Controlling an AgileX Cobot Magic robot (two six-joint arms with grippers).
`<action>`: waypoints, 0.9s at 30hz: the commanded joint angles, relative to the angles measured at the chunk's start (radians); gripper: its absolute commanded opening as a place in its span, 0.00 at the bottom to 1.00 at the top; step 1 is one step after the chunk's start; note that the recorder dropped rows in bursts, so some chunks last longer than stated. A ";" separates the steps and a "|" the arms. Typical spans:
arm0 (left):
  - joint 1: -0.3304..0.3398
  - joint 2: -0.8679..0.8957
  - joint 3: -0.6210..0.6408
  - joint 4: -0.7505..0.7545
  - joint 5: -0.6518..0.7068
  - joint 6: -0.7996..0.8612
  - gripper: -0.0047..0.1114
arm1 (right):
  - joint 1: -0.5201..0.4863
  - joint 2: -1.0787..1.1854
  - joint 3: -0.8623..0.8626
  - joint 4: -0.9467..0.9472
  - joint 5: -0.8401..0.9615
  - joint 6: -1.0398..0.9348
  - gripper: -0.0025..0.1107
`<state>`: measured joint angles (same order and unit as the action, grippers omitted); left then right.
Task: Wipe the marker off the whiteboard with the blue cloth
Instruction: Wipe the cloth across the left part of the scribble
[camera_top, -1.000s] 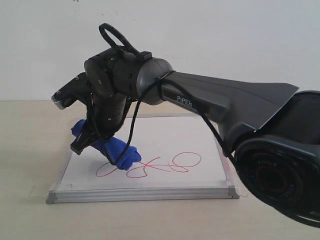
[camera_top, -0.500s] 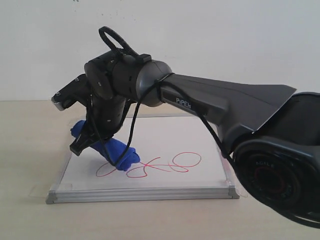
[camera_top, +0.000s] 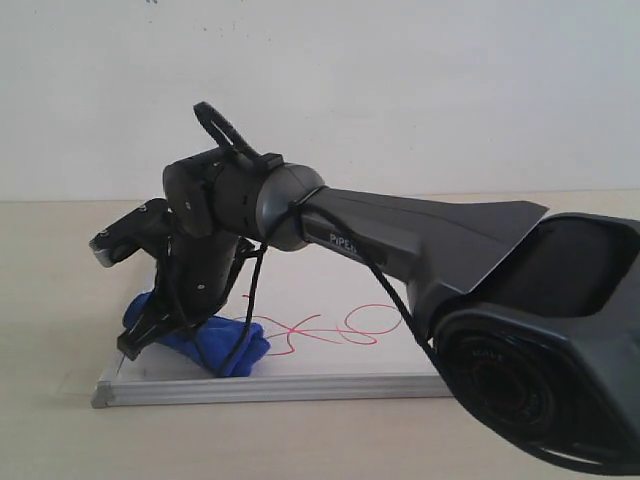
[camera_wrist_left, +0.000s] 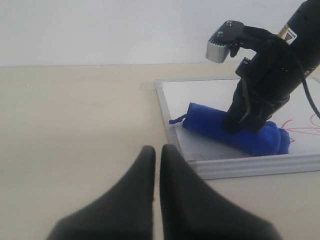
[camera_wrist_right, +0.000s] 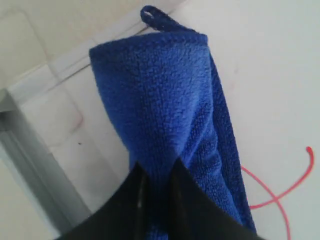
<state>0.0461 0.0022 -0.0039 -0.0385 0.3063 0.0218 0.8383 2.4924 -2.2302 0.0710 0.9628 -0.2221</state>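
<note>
The whiteboard (camera_top: 320, 285) lies flat on the table, its silver frame (camera_top: 300, 387) towards the camera. My right gripper (camera_top: 150, 335) is shut on the blue cloth (camera_top: 235, 345) and presses it onto the board's front left corner. Up close, the right gripper (camera_wrist_right: 157, 172) pinches a fold of the cloth (camera_wrist_right: 165, 90). The red marker (camera_top: 340, 328) loops to the right of the cloth, and its line (camera_wrist_right: 285, 195) runs out from under the cloth's edge. My left gripper (camera_wrist_left: 157, 149) is shut on nothing, over bare table short of the board's corner (camera_wrist_left: 200, 165).
The tabletop (camera_top: 50, 300) is pale wood with a white wall behind it. The right arm's thick dark link (camera_top: 430, 240) reaches across the board from the right. Clear tape tabs hold the board's corners (camera_wrist_left: 148, 86).
The right gripper has dragged the cloth forward and left, down to the board's front left corner. The left end of the red scribble no longer shows.
</note>
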 joint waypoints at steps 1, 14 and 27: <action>0.002 -0.002 0.004 -0.002 0.001 -0.007 0.07 | 0.041 -0.002 -0.006 0.042 0.008 -0.056 0.02; 0.002 -0.002 0.004 -0.002 0.001 -0.007 0.07 | -0.096 0.065 -0.006 -0.265 0.128 0.161 0.02; 0.002 -0.002 0.004 -0.002 0.001 -0.007 0.07 | -0.003 0.063 -0.006 -0.019 0.023 0.032 0.02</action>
<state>0.0461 0.0022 -0.0039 -0.0385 0.3063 0.0218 0.7808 2.5325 -2.2481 -0.0384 1.0092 -0.1183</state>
